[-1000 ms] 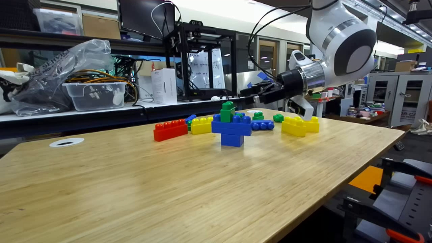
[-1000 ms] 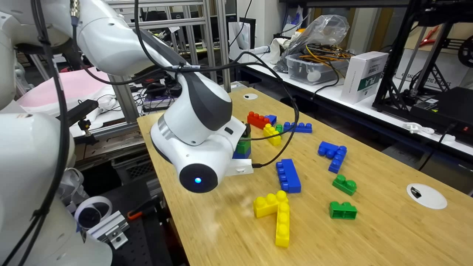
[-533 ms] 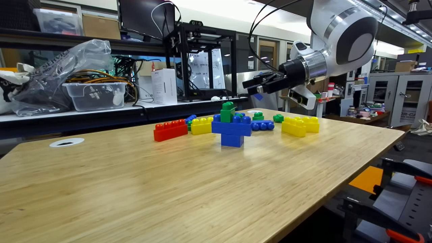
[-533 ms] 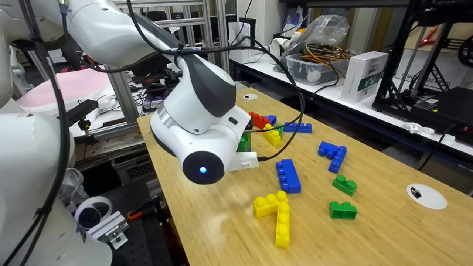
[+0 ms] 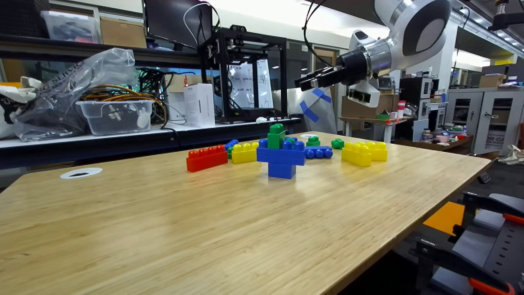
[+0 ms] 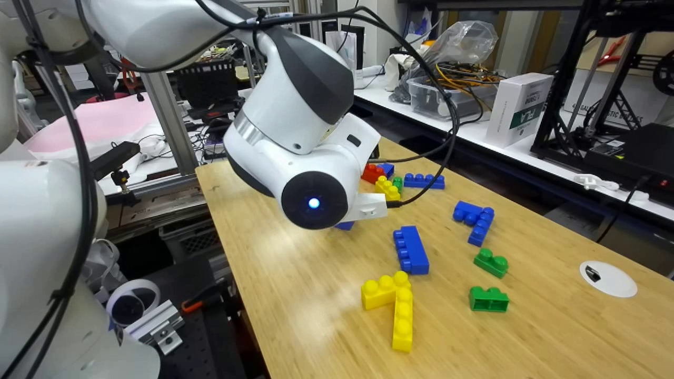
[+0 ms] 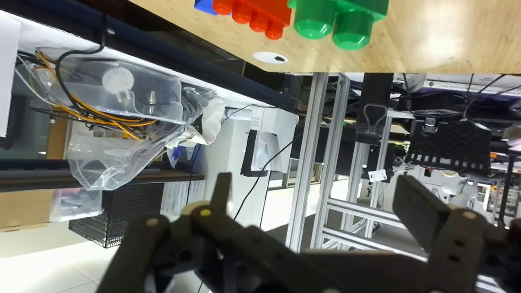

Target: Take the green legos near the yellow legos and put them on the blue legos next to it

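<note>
With gripper [image 5: 302, 83] spread wide, hangs in the air above the tabletop [image 5: 176, 221], apart from everything on it. In an exterior view, has green legos [image 5: 276, 138] upright on top of the blue legos [image 5: 280, 156], and yellow legos [image 5: 357, 155] toward that view's right. Has red legos [image 5: 207, 159] leftward, near a shorter yellow group [image 5: 245, 153].

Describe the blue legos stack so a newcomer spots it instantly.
On the wooden table, in an exterior view, look between the red brick row and the rightmost yellow legos. The blue legos stand there, narrow below, wide above. Only they carry green legos.
</note>
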Tool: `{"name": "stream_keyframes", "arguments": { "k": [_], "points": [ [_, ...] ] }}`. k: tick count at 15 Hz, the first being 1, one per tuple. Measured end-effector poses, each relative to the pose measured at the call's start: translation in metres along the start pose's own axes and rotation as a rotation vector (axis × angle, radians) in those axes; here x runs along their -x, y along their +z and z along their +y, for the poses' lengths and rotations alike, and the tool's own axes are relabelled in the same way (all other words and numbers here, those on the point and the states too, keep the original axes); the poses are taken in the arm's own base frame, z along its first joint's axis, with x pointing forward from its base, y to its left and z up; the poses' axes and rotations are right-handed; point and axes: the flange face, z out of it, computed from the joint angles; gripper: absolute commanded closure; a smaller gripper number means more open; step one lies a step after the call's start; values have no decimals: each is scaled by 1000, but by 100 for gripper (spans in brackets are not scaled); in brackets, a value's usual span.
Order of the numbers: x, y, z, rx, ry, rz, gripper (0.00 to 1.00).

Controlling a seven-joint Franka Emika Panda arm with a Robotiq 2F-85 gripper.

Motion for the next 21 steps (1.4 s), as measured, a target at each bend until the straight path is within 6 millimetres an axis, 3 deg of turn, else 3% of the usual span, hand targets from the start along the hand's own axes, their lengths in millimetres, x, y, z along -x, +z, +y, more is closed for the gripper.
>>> {"name": "stream_keyframes", "arguments": {
  "k": [9,21],
  "points": [
    [-39,-7,39,-86,10,-83,0],
    [-94,-17,118,-192,14,-249,0]
  ]
}}
